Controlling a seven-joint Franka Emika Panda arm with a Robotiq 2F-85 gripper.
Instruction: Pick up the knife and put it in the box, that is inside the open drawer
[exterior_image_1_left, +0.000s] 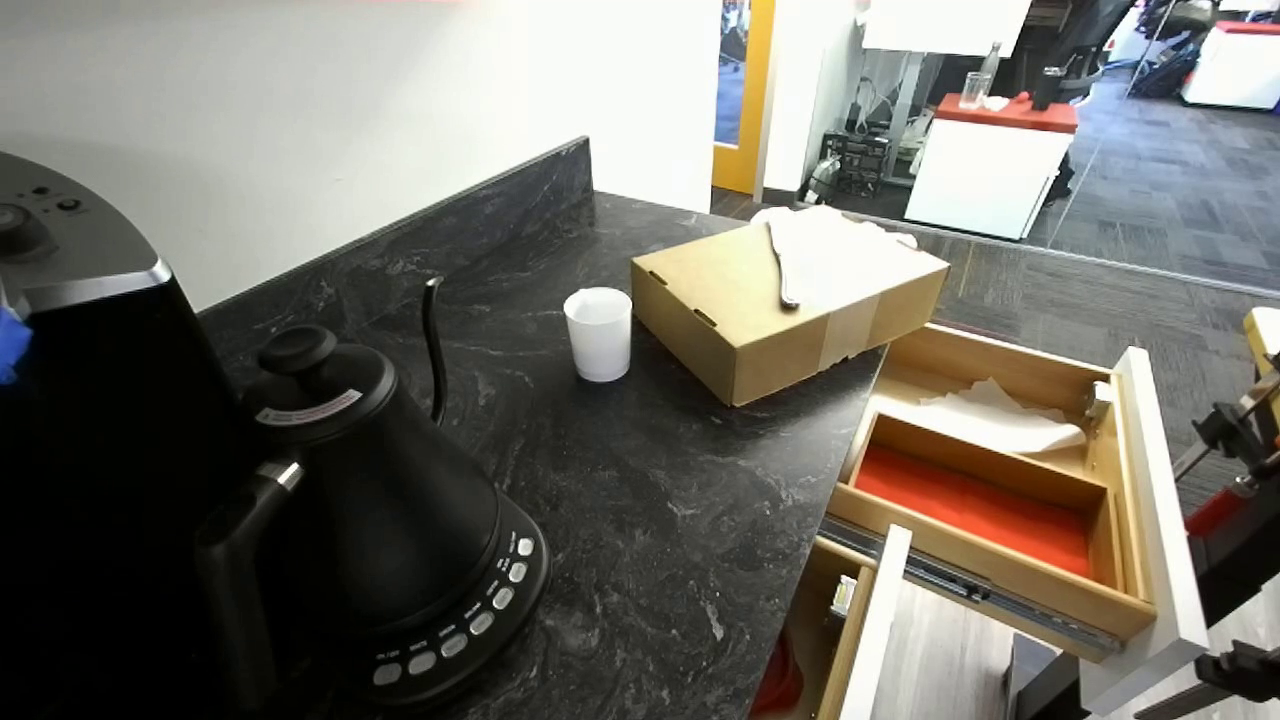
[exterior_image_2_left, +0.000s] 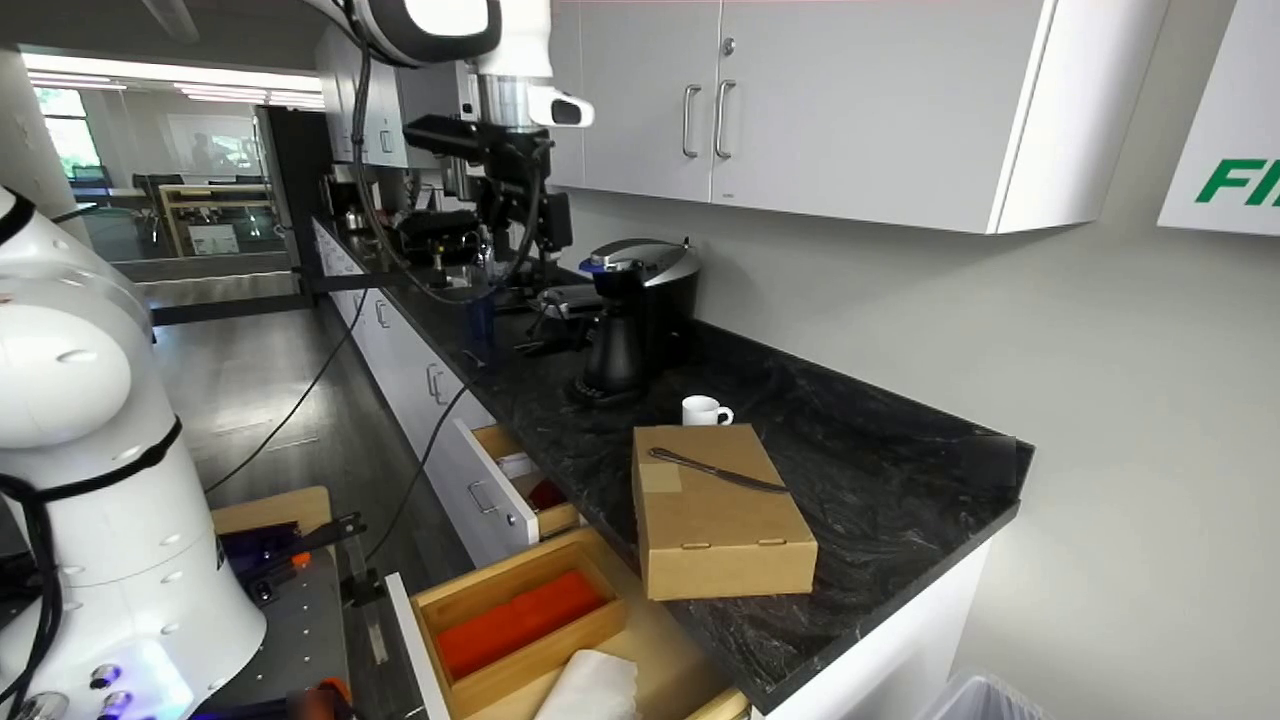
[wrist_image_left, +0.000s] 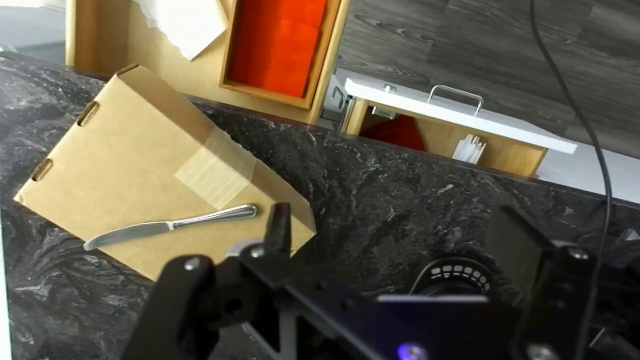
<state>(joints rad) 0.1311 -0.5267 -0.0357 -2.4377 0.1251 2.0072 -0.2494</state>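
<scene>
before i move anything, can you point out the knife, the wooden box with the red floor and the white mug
Knife (wrist_image_left: 171, 225), wrist view: where blade meets handle.
Wooden box (exterior_image_1_left: 978, 511), in an exterior view: on its red floor.
White mug (exterior_image_2_left: 699, 411), in an exterior view: on its body, beside the handle.

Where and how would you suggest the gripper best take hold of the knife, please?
I'd probably pinch the knife across its slim handle, near the blade, coming from above: it lies flat on the cardboard box, which blocks any grip from below.
</scene>
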